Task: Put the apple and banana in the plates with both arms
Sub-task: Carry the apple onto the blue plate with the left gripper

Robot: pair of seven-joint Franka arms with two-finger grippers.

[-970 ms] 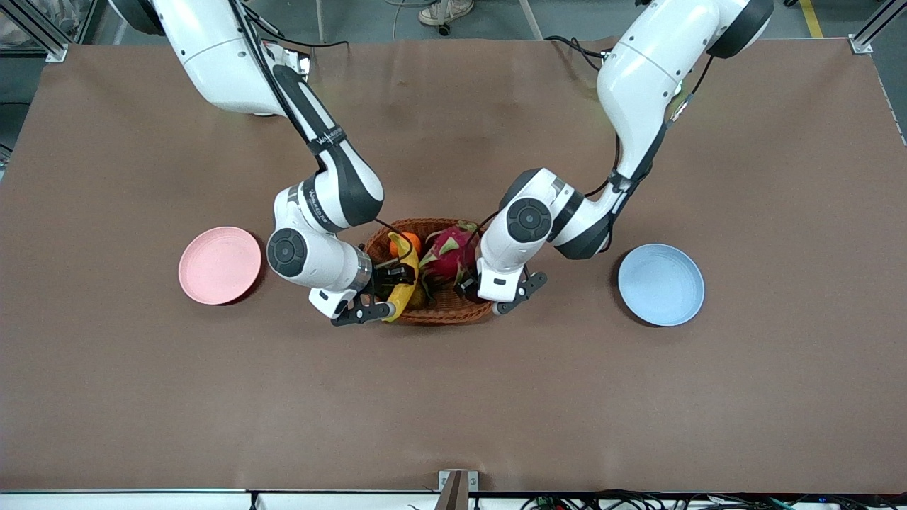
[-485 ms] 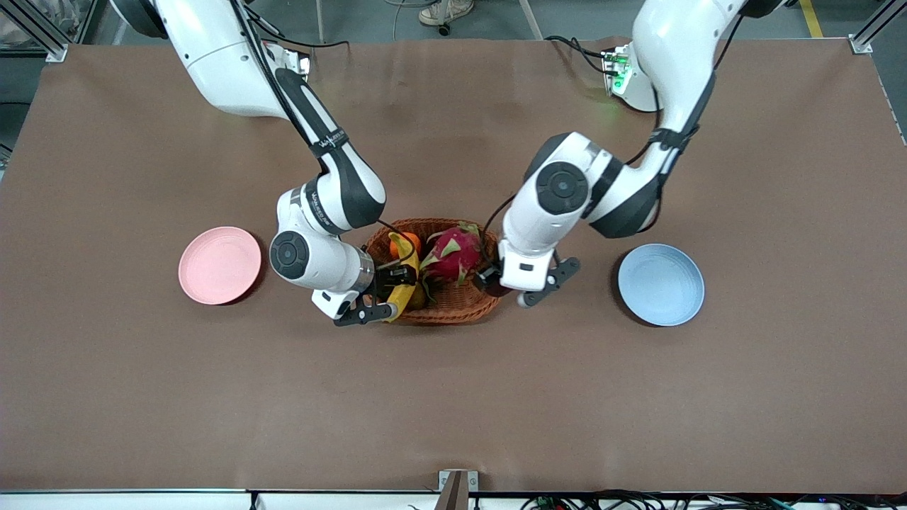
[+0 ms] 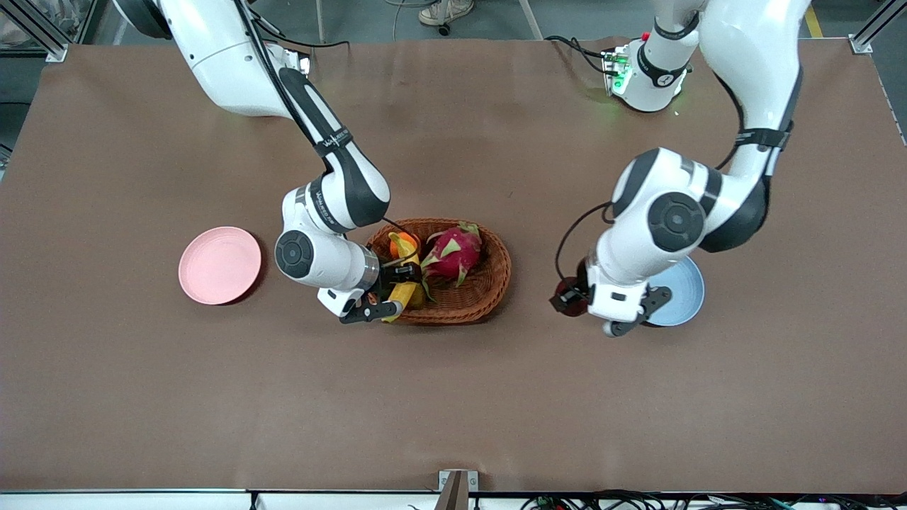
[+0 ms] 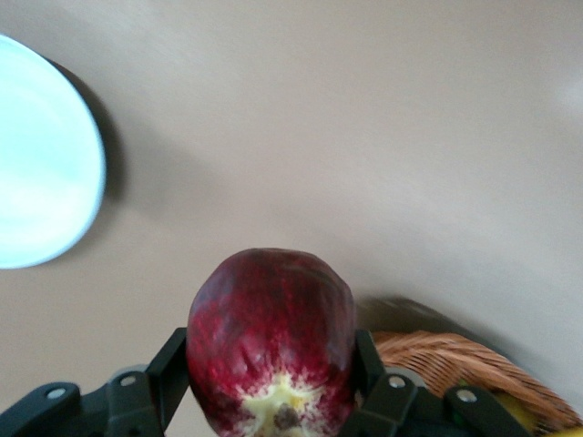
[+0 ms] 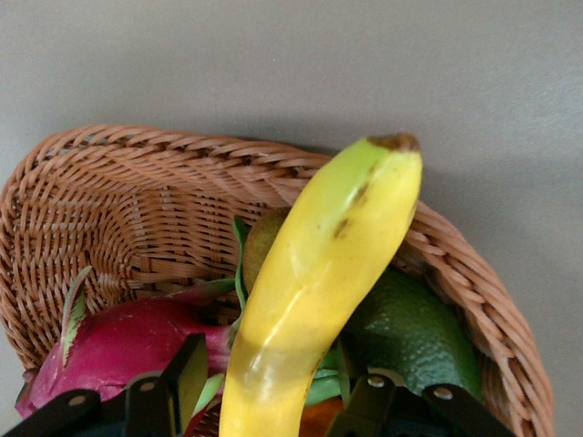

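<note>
My left gripper [image 3: 571,297] is shut on the dark red apple [image 3: 567,294] and holds it above the table between the wicker basket [image 3: 489,283] and the light blue plate [image 3: 684,290]. In the left wrist view the apple [image 4: 271,346] fills the space between the fingers [image 4: 173,364], and the blue plate [image 4: 36,155] shows off to one side. My right gripper [image 3: 397,280] is down in the basket with its jaws either side of the yellow banana [image 3: 400,273], narrow gaps showing in the right wrist view [image 5: 310,273]. The pink plate [image 3: 220,265] lies bare at the right arm's end.
The basket [image 5: 137,200] also holds a pink dragon fruit [image 3: 453,251], an orange [image 3: 411,241] and a dark green fruit [image 5: 410,337] under the banana. The left arm's wrist hangs over part of the blue plate.
My left gripper has lifted the apple out of the basket and carried it toward the blue plate. The right gripper has stayed at the banana, shifting only slightly.
</note>
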